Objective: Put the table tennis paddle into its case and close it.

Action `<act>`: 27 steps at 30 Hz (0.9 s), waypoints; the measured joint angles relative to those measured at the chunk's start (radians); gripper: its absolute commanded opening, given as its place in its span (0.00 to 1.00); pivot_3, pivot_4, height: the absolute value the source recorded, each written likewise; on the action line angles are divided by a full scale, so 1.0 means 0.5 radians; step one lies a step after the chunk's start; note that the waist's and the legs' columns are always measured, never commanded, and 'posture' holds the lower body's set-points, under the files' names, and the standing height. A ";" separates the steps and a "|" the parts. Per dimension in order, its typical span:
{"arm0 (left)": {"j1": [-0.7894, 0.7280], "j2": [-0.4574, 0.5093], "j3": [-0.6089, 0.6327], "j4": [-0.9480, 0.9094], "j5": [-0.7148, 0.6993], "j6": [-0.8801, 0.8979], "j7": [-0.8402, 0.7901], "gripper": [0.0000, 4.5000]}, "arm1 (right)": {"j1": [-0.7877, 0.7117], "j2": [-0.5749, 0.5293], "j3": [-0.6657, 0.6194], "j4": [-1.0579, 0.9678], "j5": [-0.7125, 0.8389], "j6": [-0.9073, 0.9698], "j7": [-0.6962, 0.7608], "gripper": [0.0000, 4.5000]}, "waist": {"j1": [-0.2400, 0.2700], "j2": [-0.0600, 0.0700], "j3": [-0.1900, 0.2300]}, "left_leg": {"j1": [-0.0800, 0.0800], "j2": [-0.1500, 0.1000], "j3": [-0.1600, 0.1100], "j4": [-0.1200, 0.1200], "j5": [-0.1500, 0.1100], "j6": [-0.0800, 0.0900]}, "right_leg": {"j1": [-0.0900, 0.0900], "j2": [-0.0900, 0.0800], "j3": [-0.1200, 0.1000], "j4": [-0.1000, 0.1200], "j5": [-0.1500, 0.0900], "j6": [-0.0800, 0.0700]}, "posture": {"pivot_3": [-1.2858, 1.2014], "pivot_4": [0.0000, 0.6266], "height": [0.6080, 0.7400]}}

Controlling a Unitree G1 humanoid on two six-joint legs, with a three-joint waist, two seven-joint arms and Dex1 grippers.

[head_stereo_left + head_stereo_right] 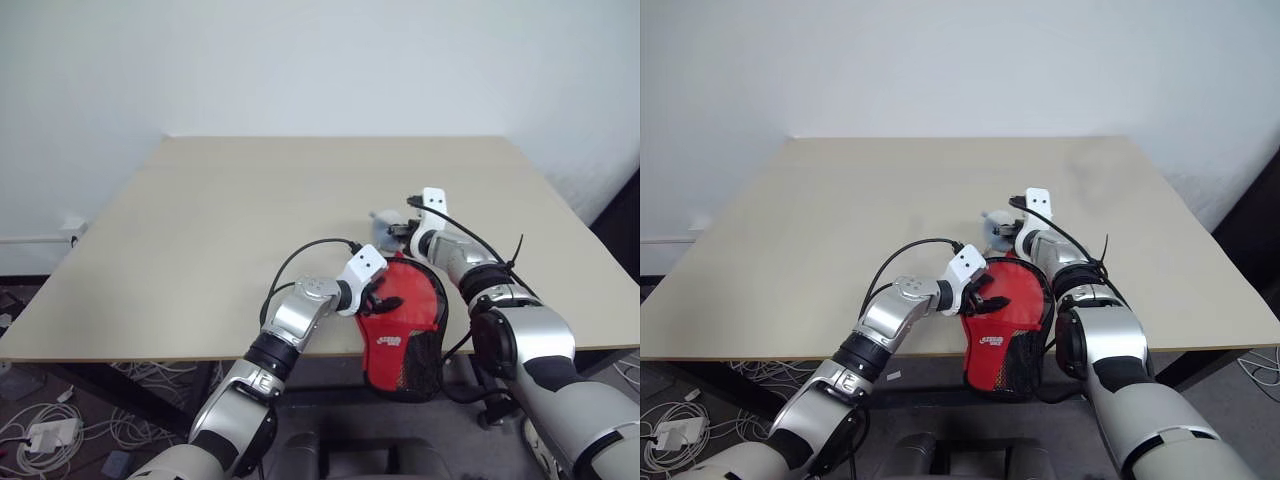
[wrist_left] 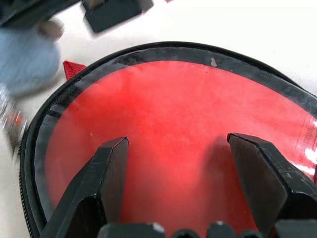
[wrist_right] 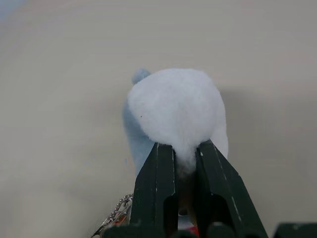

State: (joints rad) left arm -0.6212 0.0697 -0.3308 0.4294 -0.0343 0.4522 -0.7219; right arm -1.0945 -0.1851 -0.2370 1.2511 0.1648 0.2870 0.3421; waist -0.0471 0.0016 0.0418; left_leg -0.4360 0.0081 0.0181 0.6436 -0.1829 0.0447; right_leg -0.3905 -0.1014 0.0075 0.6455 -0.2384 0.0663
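Note:
The red case [image 1: 402,342], with a white logo and black edging, lies at the table's near edge and partly hangs over it. In the left wrist view the table tennis paddle's round red face [image 2: 178,104] sits inside the case's black zip rim [image 2: 34,148]; its handle is hidden. My left gripper [image 2: 176,141] hovers open just over that red face, with nothing between its fingers. Just beyond the case, my right gripper [image 3: 185,148] is shut on a fluffy pale blue and white plush charm [image 3: 173,109], which hangs on a small chain [image 3: 116,210].
The beige table [image 1: 250,210] stretches wide beyond the case toward a white wall. Cables and a power strip [image 1: 45,435] lie on the floor below the table's left side. The table's front edge runs right under the case.

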 measured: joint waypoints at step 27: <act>-0.298 -0.127 -0.054 0.480 0.070 -0.142 -0.128 0.75 | 1.247 -0.773 -0.057 -1.992 0.262 1.173 0.261 0.01 | 0.108 0.001 -0.001 | -0.006 -0.002 -0.003 0.005 0.000 0.003 | 0.001 -0.005 -0.005 -0.008 -0.007 0.001 | 0.52 0.00 0.82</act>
State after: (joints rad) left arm -0.7702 0.0062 -0.3577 0.6695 0.0007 0.3811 -0.7859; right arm -0.4709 -0.5718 -0.2653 0.2550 0.2960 0.8737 0.4726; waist 0.0068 0.0020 0.0415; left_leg -0.4390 0.0072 0.0168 0.6463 -0.1831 0.0461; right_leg -0.3901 -0.1038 0.0050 0.6413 -0.2419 0.0667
